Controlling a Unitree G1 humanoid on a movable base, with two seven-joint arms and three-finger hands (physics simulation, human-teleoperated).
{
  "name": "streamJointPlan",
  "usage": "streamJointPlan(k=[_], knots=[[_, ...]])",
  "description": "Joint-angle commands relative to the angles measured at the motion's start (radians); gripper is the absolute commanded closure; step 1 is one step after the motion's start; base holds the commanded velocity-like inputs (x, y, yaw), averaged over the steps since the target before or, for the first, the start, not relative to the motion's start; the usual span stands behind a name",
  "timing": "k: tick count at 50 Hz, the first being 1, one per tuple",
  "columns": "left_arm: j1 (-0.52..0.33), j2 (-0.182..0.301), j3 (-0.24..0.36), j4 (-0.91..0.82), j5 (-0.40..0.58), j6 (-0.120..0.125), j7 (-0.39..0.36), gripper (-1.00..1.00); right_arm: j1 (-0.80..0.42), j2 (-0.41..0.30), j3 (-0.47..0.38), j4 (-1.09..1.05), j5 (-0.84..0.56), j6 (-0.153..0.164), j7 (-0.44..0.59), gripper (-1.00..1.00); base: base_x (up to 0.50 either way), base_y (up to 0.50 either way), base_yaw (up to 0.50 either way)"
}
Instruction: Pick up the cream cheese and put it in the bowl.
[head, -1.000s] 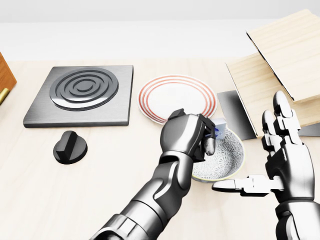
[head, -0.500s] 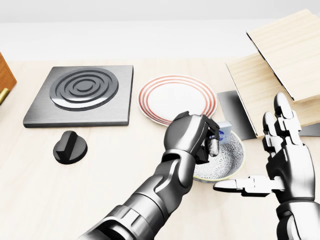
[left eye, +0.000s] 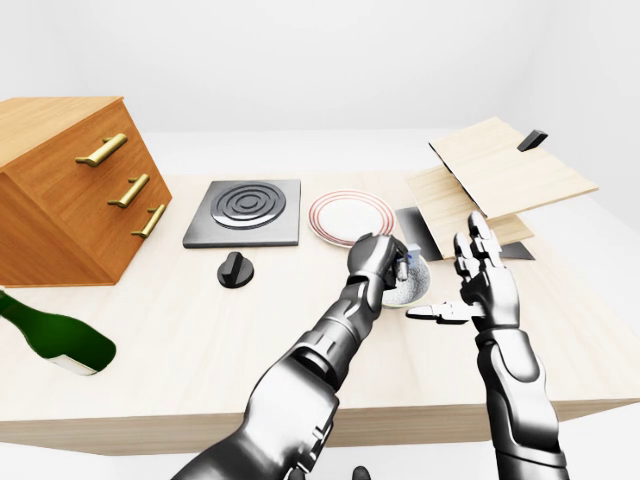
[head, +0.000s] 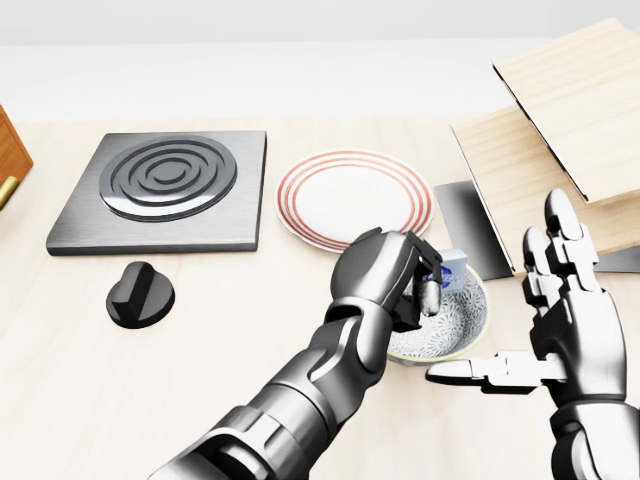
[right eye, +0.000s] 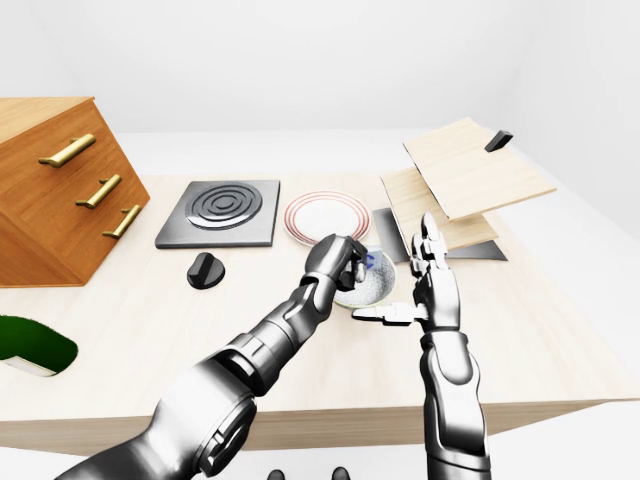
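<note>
Blue-and-white cream cheese box sat gripped in the left robot hand, directly above the patterned ceramic bowl; the right robot hand hovered open beside it.

Wooden table, drawer chest, hob, plate, bowl

A square dark-grey hob plate with concentric rings lies at the upper left of the head view, and a round black knob sits below it, apart. Right of the hob rests a white plate with red rim rings. At the upper right, pale wooden boards lean over a dark flat sheet. In the left-eye view, a brown wooden drawer cabinet with brass handles stands at left, a green bottle lying below it, all on a light wooden table.
</note>
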Motion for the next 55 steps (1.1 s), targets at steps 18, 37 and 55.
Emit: streamJointPlan(k=[18, 37, 55], knots=[[-0.041, 0.000, -0.002, -0.098, -0.004, 0.064, 0.021, -1.00, -0.009, 0.002, 0.019, 0.017, -0.007, 0.000, -0.003, -1.00, 0.00, 0.00, 0.00], [0.040, 0.000, -0.019, -0.309, -0.047, 0.090, -0.025, -1.00, -0.009, 0.008, 0.038, 0.012, -0.024, 0.000, -0.008, -1.00, 0.00, 0.00, 0.00], [0.249, 0.162, 0.001, -0.672, -0.117, 0.125, -0.172, -1.00, -0.004, 0.019, 0.063, -0.037, -0.055, 0.000, -0.010, -1.00, 0.00, 0.00, 0.00]])
